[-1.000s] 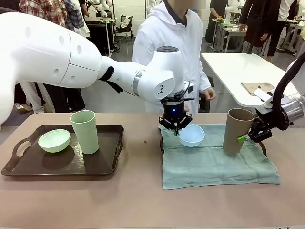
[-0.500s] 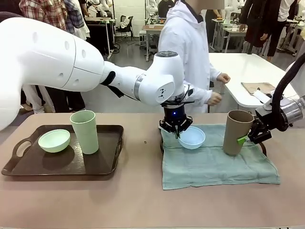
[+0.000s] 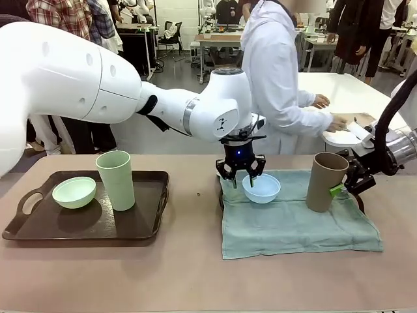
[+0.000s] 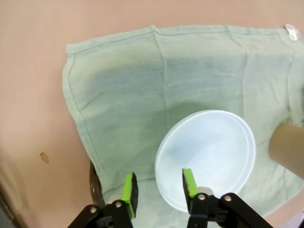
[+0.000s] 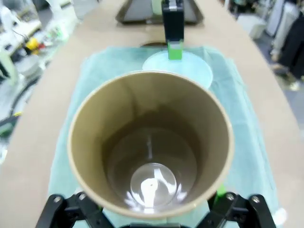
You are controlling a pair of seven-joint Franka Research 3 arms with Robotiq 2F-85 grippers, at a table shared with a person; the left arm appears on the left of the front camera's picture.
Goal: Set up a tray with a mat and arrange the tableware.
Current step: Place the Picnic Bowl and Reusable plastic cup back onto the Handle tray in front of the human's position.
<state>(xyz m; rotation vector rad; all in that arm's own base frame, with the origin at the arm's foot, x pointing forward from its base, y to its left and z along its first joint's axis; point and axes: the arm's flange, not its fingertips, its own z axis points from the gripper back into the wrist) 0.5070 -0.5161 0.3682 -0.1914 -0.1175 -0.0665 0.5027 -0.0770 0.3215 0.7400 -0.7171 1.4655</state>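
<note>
The light blue bowl (image 3: 262, 188) rests on the green mat (image 3: 293, 228), which lies over a second dark tray. My left gripper (image 3: 240, 177) hovers at the bowl's left rim, open. In the left wrist view its green pads straddle the rim of the bowl (image 4: 209, 152) without pinching it. The brown cup (image 3: 322, 179) stands upright on the mat's right part. My right gripper (image 3: 337, 189) is open, with its fingers on either side of the cup (image 5: 149, 142). The dark tray (image 3: 159, 208) at the left holds a pale green bowl (image 3: 73, 192) and a pale green cup (image 3: 116, 180).
The second dark tray's edge (image 4: 94, 178) peeks from under the mat's left side. A person in white (image 3: 280, 85) stands beyond the table, turned to a white table (image 3: 326, 98) at the back right. Bare tabletop lies between tray and mat.
My left gripper has opened and let go of the blue bowl, which now sits on the mat. The right gripper has opened and the brown cup stands as before. The person moved right.
</note>
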